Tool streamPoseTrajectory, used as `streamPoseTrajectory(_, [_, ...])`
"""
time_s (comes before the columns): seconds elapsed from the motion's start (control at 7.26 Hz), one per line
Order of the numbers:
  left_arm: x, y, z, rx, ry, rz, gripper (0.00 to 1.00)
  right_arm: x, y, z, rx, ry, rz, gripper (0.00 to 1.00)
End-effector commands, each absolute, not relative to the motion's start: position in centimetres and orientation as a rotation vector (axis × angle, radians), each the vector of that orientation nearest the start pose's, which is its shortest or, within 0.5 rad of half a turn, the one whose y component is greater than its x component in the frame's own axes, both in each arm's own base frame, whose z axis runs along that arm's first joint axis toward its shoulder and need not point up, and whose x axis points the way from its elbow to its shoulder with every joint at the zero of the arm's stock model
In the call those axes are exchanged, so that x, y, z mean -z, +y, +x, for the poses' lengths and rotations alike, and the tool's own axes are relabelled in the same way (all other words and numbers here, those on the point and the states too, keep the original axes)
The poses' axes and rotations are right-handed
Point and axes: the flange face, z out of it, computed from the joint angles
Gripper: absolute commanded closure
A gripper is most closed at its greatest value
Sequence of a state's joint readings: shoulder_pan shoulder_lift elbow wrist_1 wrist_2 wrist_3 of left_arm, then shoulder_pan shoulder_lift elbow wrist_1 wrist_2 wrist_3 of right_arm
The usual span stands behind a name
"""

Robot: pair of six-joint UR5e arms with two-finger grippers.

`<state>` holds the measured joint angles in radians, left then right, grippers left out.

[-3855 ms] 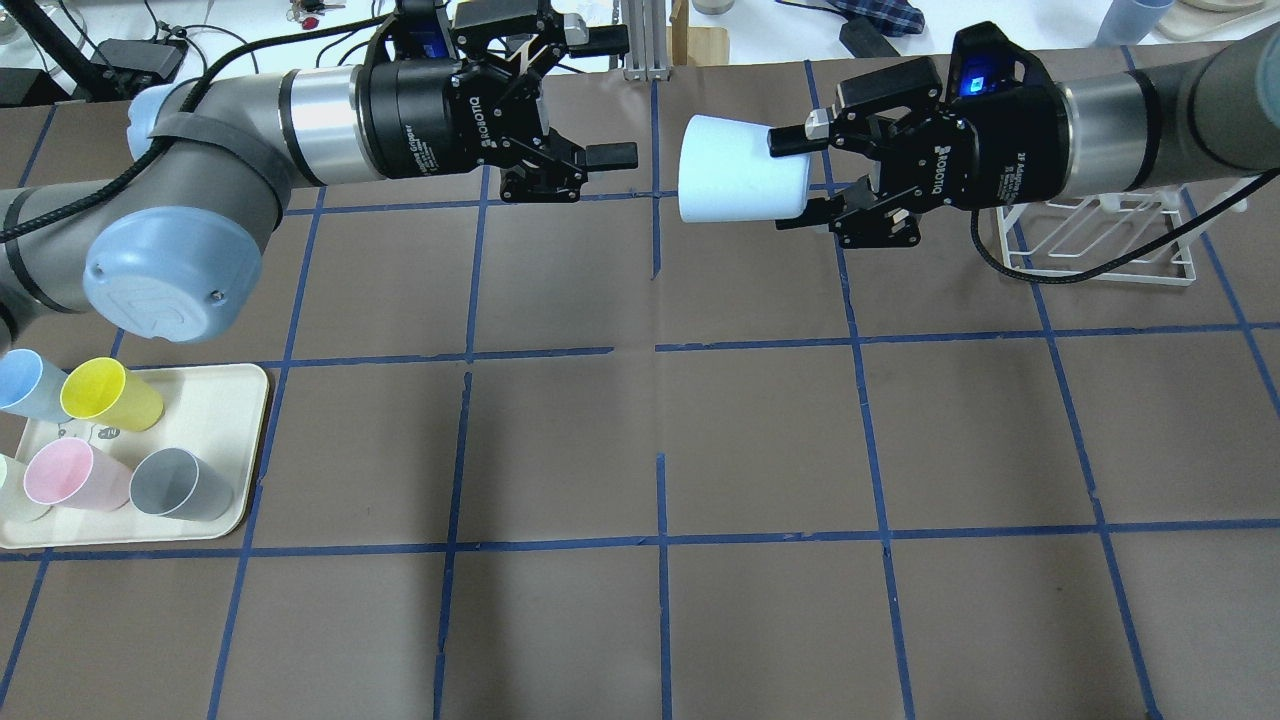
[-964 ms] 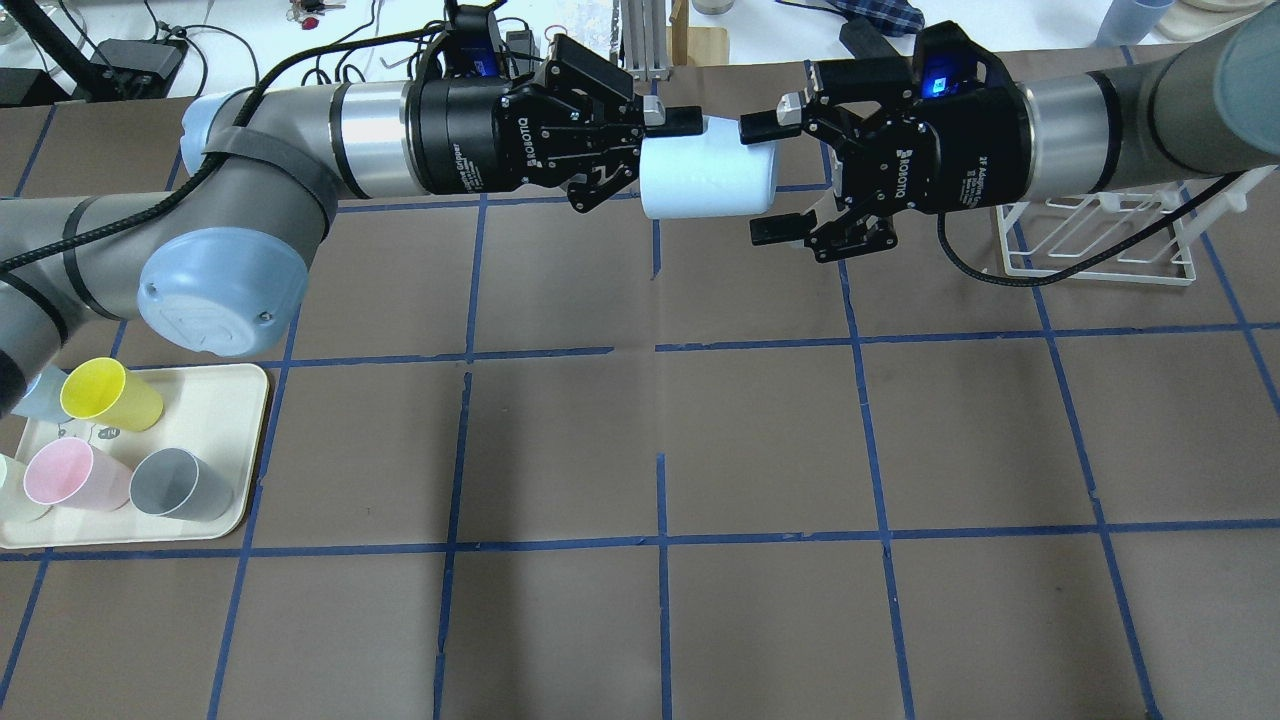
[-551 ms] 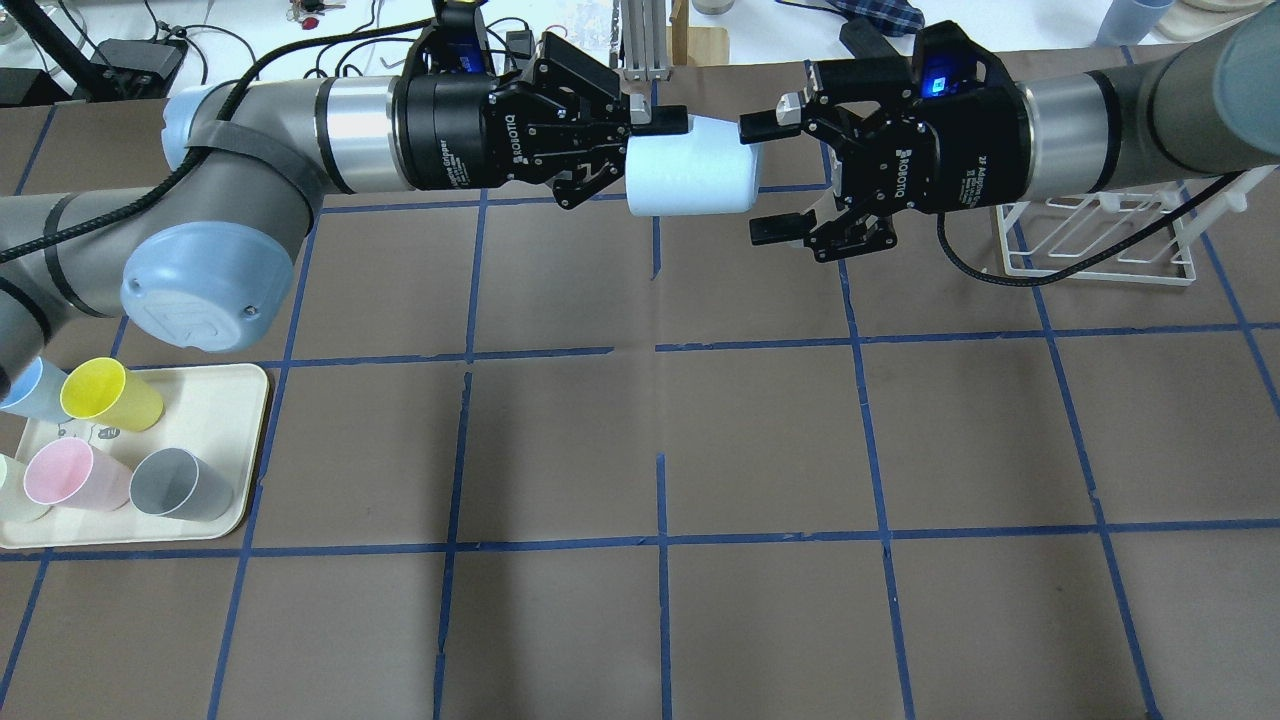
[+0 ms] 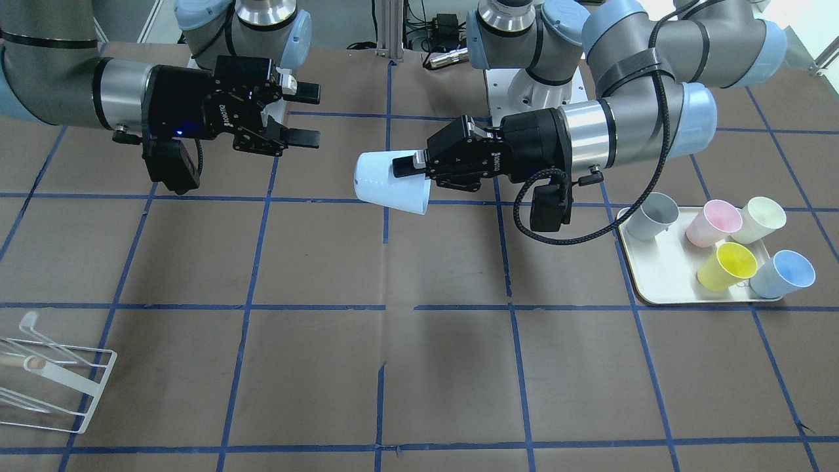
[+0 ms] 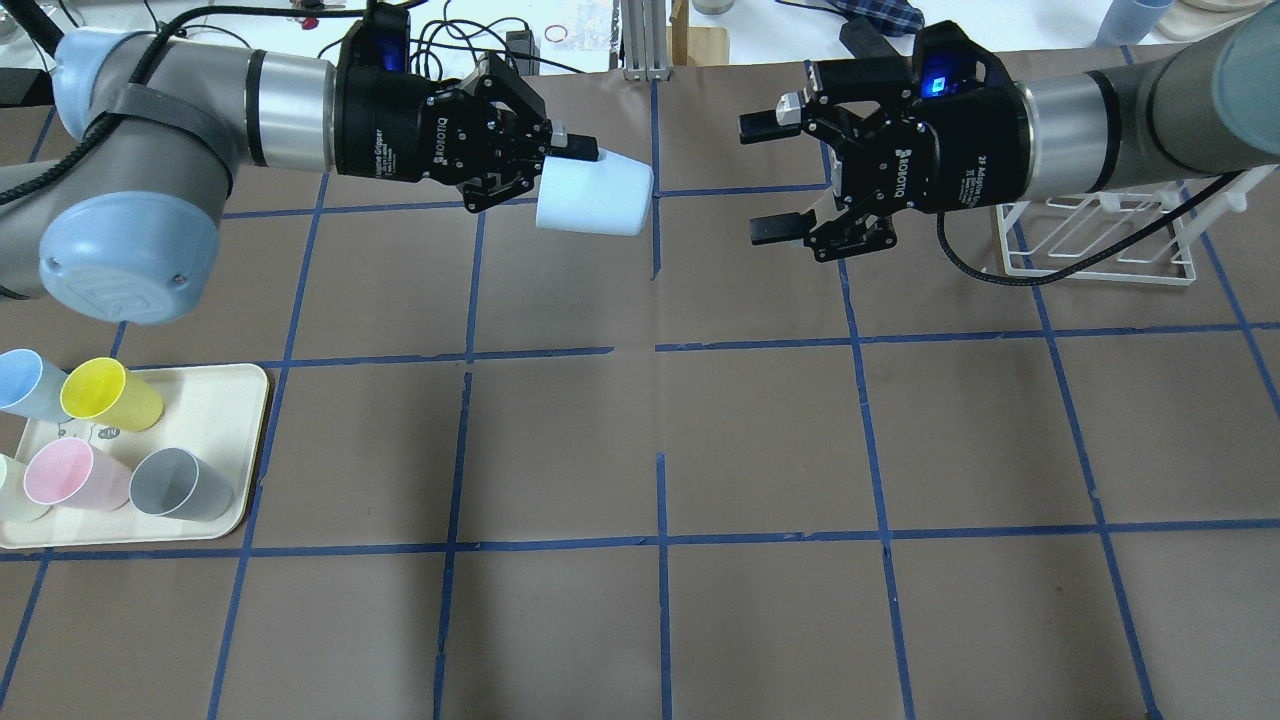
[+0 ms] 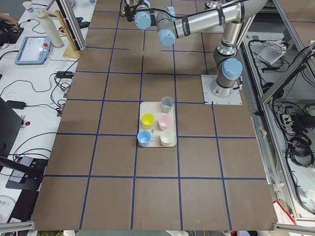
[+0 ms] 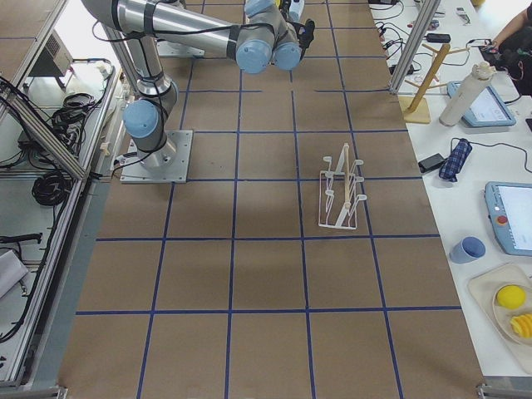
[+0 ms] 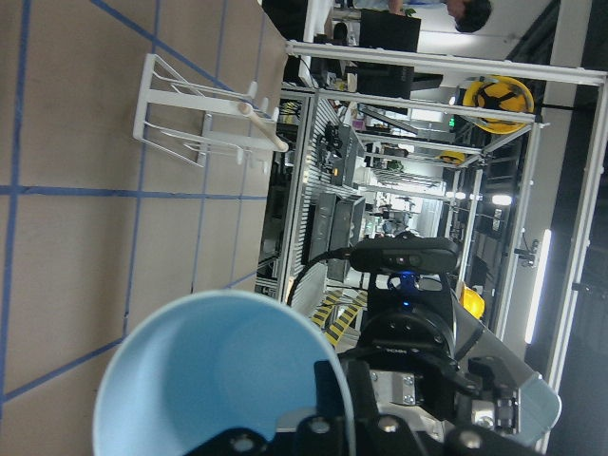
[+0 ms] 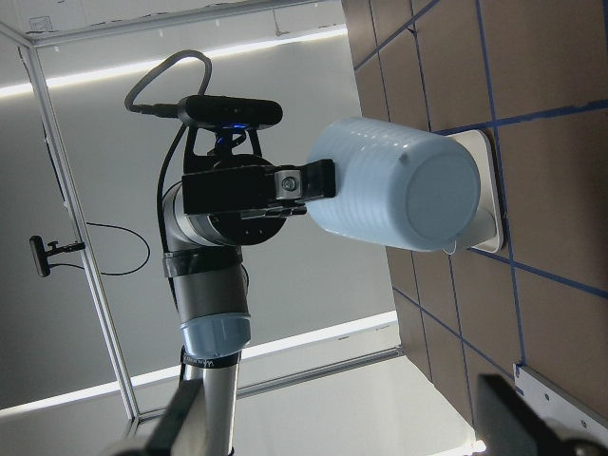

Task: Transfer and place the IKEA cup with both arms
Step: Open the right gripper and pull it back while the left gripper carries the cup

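Overhead view. The tray lies near, at 8 o'clock. Farther off, at 11 o'clock, the left gripper is clamped on the rim of the IKEA cup, which is held in the air. At 1 o'clock the right gripper stands spread and empty. The hand-over appears complete. The next move likely calls for carrying the cup away and righting it. The cup's long axis is horizontal, with its base toward 3 o'clock.

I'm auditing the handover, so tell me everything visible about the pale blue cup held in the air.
The pale blue cup is ribbed, slightly shiny plastic, handleless, tapered, empty. It hangs above the table on its side, mouth toward the left pincer, which pinches its rim, base toward the open right pincer, which is apart from it.
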<state>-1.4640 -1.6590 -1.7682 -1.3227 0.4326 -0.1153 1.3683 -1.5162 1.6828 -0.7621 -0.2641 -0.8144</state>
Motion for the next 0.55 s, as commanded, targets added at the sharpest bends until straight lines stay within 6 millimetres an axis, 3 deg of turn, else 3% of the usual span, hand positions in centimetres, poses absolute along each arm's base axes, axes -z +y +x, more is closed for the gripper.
streamPoseTrajectory(0.0, [-44.2, -54.6, -15.5, 0.007, -2.139, 0.273, 1.00, -42.2, -48.2, 13.5, -0.152, 1.718, 0.135, 0.00])
streamPoseTrajectory(0.28, [-43.1, -55.2, -13.8, -0.008, -2.287, 0.306, 1.00, -41.6, -47.5, 13.4, -0.215, 1.788, 0.060, 0.00])
streamPoseTrajectory(0.41, [-42.6, -55.6, -11.9, -0.029, -2.414, 0.338, 1.00, -41.3, -47.5, 12.9, -0.262, 1.883, -0.001, 0.00])
